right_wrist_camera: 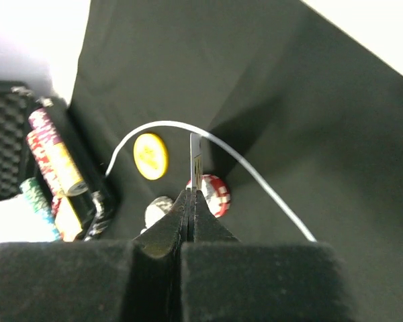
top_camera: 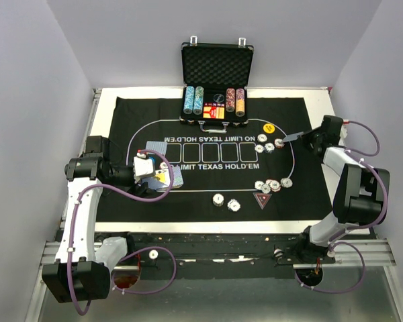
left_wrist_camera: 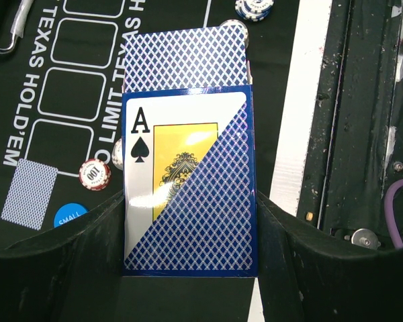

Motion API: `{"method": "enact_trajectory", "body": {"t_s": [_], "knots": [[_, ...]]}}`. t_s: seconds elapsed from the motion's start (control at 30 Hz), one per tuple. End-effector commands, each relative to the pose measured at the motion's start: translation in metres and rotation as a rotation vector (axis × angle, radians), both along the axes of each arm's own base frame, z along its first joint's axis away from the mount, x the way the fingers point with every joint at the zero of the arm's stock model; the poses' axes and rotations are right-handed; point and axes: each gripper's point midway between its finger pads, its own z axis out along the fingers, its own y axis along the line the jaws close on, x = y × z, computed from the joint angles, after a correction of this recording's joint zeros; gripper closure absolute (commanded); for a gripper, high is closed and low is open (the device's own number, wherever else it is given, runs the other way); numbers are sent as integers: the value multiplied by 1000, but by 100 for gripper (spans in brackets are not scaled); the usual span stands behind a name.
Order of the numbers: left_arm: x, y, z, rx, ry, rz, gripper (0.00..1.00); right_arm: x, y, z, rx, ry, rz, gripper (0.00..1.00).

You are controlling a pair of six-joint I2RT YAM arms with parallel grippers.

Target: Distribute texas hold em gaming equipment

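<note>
My left gripper [left_wrist_camera: 188, 221] is shut on a blue card box [left_wrist_camera: 201, 201] with an ace of spades on its face. Blue-backed playing cards [left_wrist_camera: 185, 60] stick out of its top. In the top view the left gripper [top_camera: 151, 171] hangs over the mat's left end, beside one card [top_camera: 156, 146] lying face down. My right gripper [right_wrist_camera: 191, 192] is shut on a single card [right_wrist_camera: 195, 161] seen edge-on, above a yellow button [right_wrist_camera: 150, 155] and a red-and-white chip [right_wrist_camera: 215, 194]. The right gripper [top_camera: 297, 137] is at the mat's right end.
The black mat [top_camera: 188, 114] carries chip clusters [top_camera: 270, 143] [top_camera: 272, 185], two loose chips [top_camera: 226, 202] and a red triangular marker [top_camera: 262, 199]. The open black case [top_camera: 217, 80] with chip rows stands at the back. A blue button [left_wrist_camera: 69, 215] and a chip [left_wrist_camera: 95, 174] lie beneath the left wrist.
</note>
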Motion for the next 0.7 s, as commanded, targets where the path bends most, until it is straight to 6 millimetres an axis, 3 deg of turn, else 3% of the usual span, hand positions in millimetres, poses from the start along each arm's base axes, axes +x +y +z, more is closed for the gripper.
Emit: {"method": "enact_trajectory", "body": {"t_s": [0.0,0.23,0.43,0.53,0.67], "knots": [[-2,-8,17,-57,-52,-27,53,-4,-29,-17,-67,18,-149,99],[-3,-7,17,-54,-54,-24,53,-7,-29,-43,-56,131,-152,99],[-4,-7,19,-55,-59,-26,53,-12,-15,-88,17,302,-82,97],[-5,-7,20,-53,-60,-26,53,-16,-13,-98,14,341,-64,84],[-7,-7,19,-48,-61,-26,53,-21,-11,-88,11,326,-56,49]]}}
